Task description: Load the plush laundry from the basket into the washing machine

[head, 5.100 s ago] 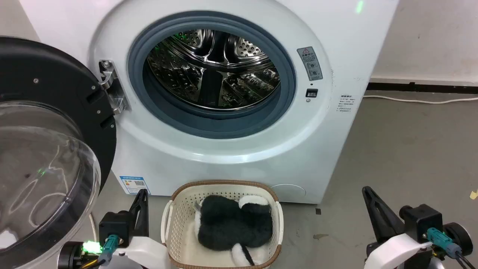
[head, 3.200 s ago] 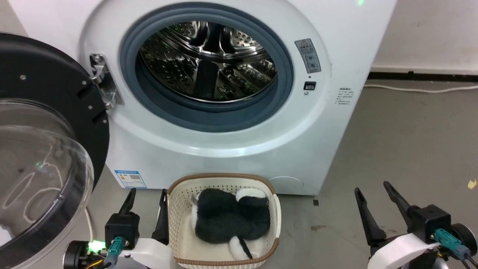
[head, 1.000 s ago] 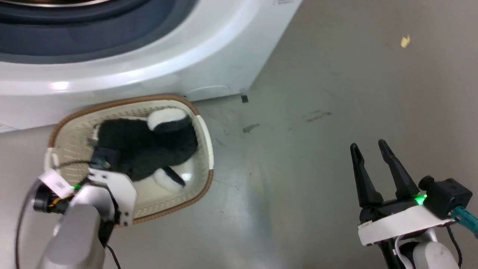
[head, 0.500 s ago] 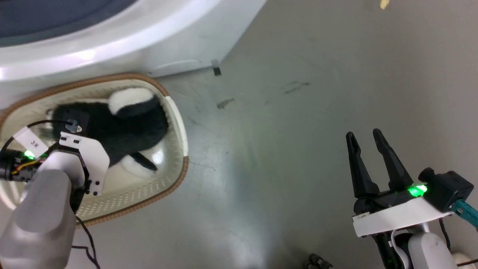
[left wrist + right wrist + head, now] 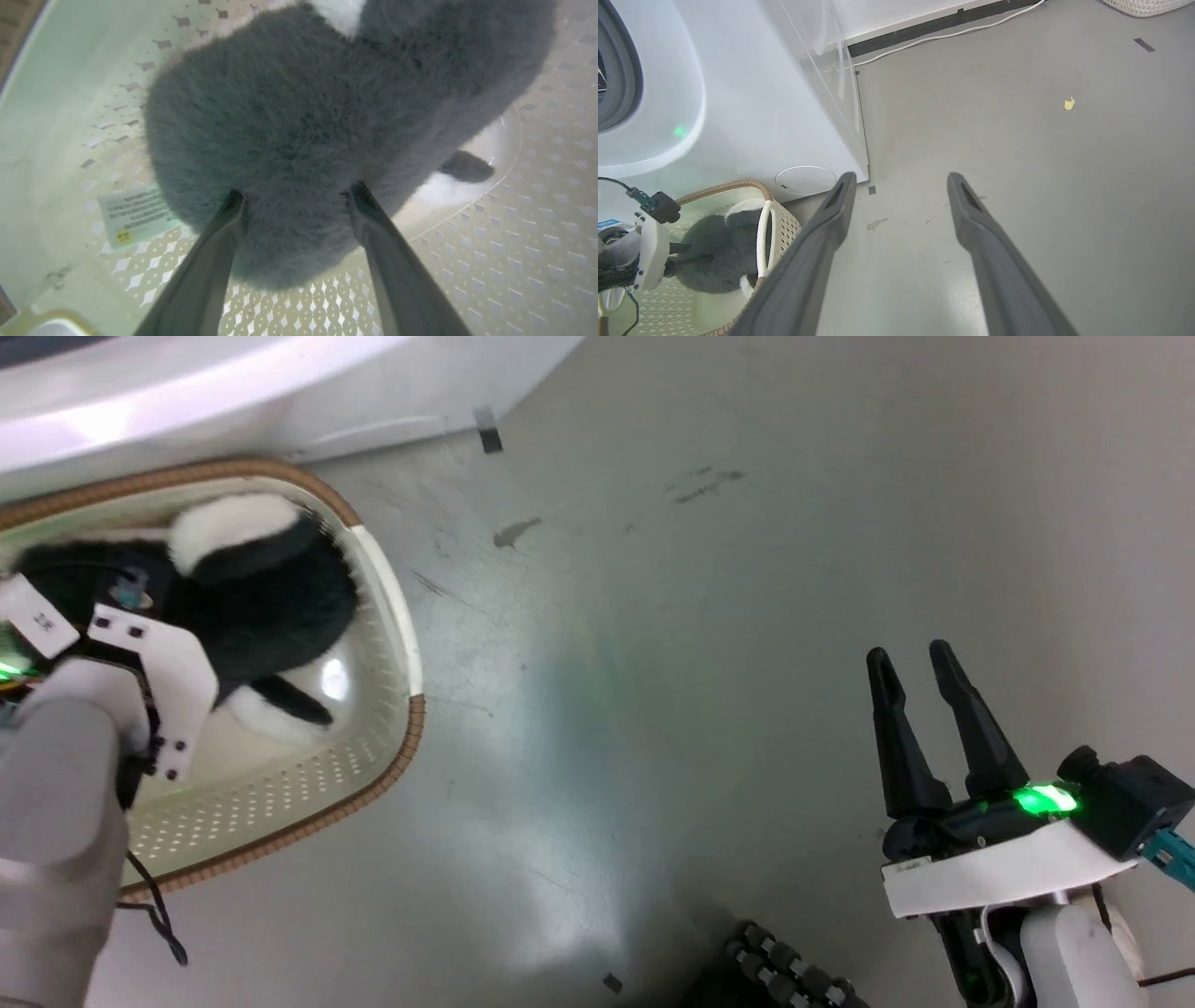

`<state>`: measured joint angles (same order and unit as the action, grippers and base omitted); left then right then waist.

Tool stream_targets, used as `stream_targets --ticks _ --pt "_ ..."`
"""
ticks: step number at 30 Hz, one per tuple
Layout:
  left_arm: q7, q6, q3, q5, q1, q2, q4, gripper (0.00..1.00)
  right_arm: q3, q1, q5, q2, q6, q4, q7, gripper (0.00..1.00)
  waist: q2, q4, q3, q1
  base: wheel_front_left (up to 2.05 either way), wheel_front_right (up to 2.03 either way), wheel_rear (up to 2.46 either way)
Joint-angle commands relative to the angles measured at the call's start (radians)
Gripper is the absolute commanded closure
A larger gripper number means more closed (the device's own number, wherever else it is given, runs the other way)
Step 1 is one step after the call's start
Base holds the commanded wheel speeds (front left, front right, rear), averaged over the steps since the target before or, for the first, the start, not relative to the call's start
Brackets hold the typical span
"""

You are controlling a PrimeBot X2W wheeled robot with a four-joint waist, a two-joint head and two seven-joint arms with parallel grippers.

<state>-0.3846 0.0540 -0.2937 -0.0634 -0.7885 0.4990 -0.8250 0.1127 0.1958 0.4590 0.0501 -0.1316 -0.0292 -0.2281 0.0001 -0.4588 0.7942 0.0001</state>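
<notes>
Pointing down into the cream perforated basket (image 5: 401, 616), the left gripper (image 5: 296, 196) is held spread. A lobe of the black-and-white plush laundry (image 5: 299, 116) is flanked by its two fingers (image 5: 205, 261), whose tips are sunk in the fur. The plush is lodged inside the basket, directly ahead of that gripper and between its fingertips. A printed label (image 5: 138, 214) sticks out from under the plush just left of the left finger in the left wrist view. In the head view the fingers are hidden behind the white wrist plate (image 5: 159, 663). The white washing machine (image 5: 280, 392) is seen just beyond the basket, past the left gripper's tips.

Well apart to the right, the right gripper (image 5: 907, 658) is held over the grey floor (image 5: 700, 663) with its fingers parted, and only floor is seen between them. In the right wrist view the machine's corner and the basket are placed left of its left finger, and a yellow scrap (image 5: 1069, 103) is seen on the floor ahead and to the right of its tips.
</notes>
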Motion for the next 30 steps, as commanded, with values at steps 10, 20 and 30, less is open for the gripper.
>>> stream_targets --ticks 10,20,30 --pt "-0.024 0.014 -0.031 -0.046 -0.046 0.053 -0.074 1.00 0.024 0.050 0.048 0.000 0.001 -0.027 -0.029 0.00 -0.0001 -0.066 0.051 -0.0001 0.00 0.00 0.00" --pt "0.129 0.002 -0.044 -0.098 0.014 -0.057 -0.113 1.00 -0.073 0.008 -0.054 0.000 0.001 -0.031 -0.034 0.00 -0.0001 0.034 -0.118 -0.0001 0.00 0.00 0.00" --pt "0.394 0.037 -0.076 -0.148 0.086 -0.223 -0.191 1.00 -0.186 -0.087 -0.187 0.000 0.001 -0.022 -0.034 0.00 -0.0001 0.197 -0.381 -0.0001 0.00 0.00 0.00"
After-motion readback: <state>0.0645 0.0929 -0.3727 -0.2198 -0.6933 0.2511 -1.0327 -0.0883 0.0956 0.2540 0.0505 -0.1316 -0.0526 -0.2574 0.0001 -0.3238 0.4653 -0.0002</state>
